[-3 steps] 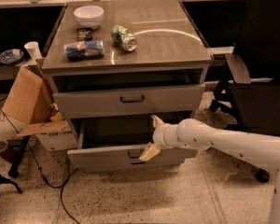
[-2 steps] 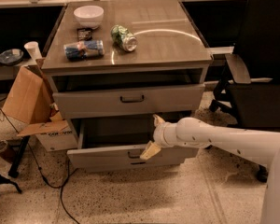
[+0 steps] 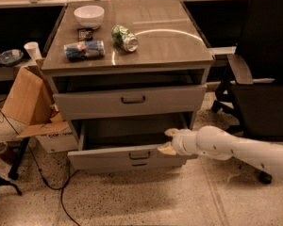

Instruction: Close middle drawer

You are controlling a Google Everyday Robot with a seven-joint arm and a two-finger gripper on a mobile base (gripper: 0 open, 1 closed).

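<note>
Pale two-finger hand (image 3: 168, 141) set at the open drawer's front
Its tan fingers (image 3: 166, 149) are spread, gripping nothing, at the right end of the wide grey middle drawer (image 3: 108, 158), which juts out below the desk (image 3: 179, 46); placed, I'd judge, to push it shut

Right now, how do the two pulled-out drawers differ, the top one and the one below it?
The top drawer has the taller front; the middle drawer has a low one. The middle drawer is pulled out further, tray showing; the top drawer only slightly. The gripper, jaws apart, is at the middle drawer's front rim; nothing is at the top drawer. Both are grey with a dark centre handle.
</note>
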